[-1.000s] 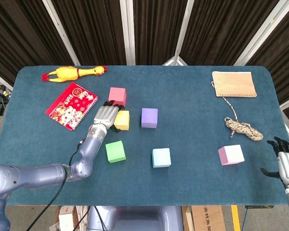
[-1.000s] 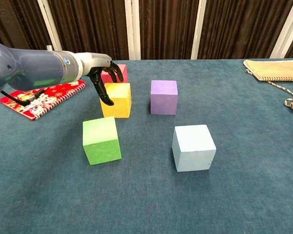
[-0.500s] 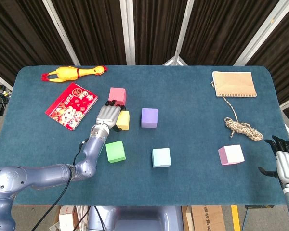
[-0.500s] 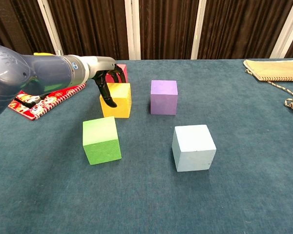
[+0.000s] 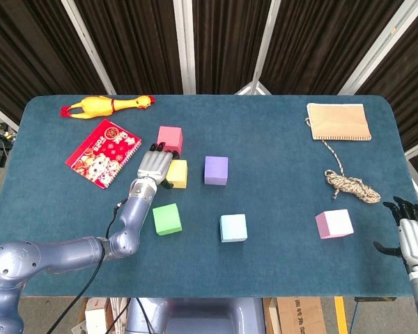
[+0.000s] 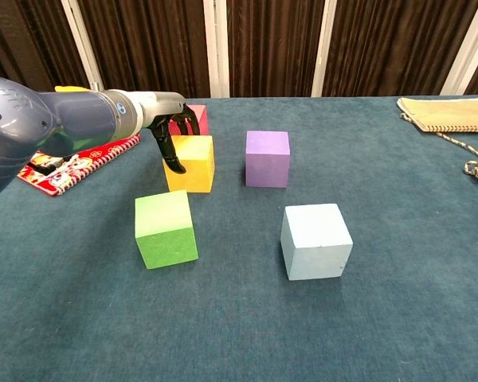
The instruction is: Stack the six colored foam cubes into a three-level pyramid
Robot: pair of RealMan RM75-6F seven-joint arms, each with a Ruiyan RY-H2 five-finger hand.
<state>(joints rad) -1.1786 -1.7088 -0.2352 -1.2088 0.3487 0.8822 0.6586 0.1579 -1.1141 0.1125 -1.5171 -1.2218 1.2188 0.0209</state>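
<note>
**Left hand at the yellow cube; all six cubes on the table, none stacked**

Left hand [image 5: 153, 165] reaches to the yellow foam cube [image 5: 177, 174], left-centre of the teal felt-covered table [image 5: 279, 146]. Chest view: dark fingers [image 6: 173, 157] curl down over the cube's left face and top-left edge. Contact looks likely, but whether the cube is actually gripped cannot be told; it sits flat on the cloth.

Pink-red foam cube [image 5: 170, 138] just behind the hand, at its fingertips. Purple foam cube [image 5: 216, 170] just to the right of the yellow one, a small gap between them. Green foam cube [image 5: 167, 219] nearer the robot, beside the left forearm. Pale blue foam cube [image 5: 233, 227] right of the green, apart from it. Light pink foam cube [image 5: 334, 223] well off to the right, alone.

Right hand [image 5: 412, 233] at the table's right edge, near the light pink cube but not touching it; fingers spread, nothing in them.

Other items: yellow rubber chicken [image 5: 108, 105] at the far left; red patterned spiral notebook [image 5: 103, 152] below it; tan spiral notebook [image 5: 338, 122] at the far right, with a braided cord [image 5: 351, 184] coiled on the cloth in front of it.
</note>
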